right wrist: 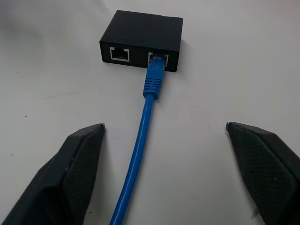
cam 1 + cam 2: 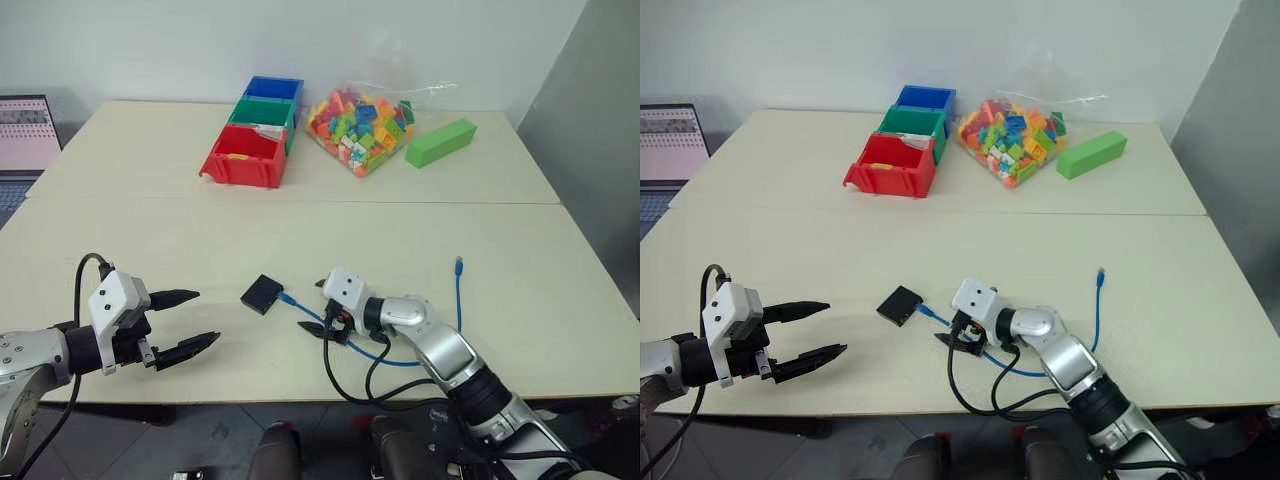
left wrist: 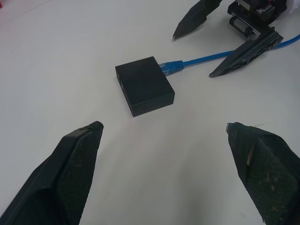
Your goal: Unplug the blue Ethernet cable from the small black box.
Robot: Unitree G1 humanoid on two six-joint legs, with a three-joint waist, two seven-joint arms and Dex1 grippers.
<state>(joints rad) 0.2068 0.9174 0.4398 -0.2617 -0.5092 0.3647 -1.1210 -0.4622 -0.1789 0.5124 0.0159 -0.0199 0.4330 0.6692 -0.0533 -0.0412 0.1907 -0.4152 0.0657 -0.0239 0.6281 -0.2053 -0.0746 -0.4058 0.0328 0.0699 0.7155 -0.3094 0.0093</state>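
Observation:
The small black box (image 2: 262, 293) lies flat near the table's front, between my two grippers. The blue Ethernet cable (image 2: 459, 300) is plugged into one of the two ports on the box's side (image 1: 143, 40). Its blue plug (image 1: 154, 77) is seated in the port. From there the cord runs back between the fingers of my right gripper (image 2: 309, 305), which is open and straddles it just behind the plug. The cord's free end (image 2: 459, 264) lies on the table to the right. My left gripper (image 2: 207, 316) is open, left of the box and pointing at it (image 3: 144, 84).
Red (image 2: 243, 157), green (image 2: 263, 112) and blue (image 2: 273, 88) bins stand in a row at the back. Beside them are a bag of coloured bricks (image 2: 360, 125) and a green block (image 2: 441, 142). A screen (image 2: 27, 132) sits at the far left. Black arm cables (image 2: 350, 385) loop over the front edge.

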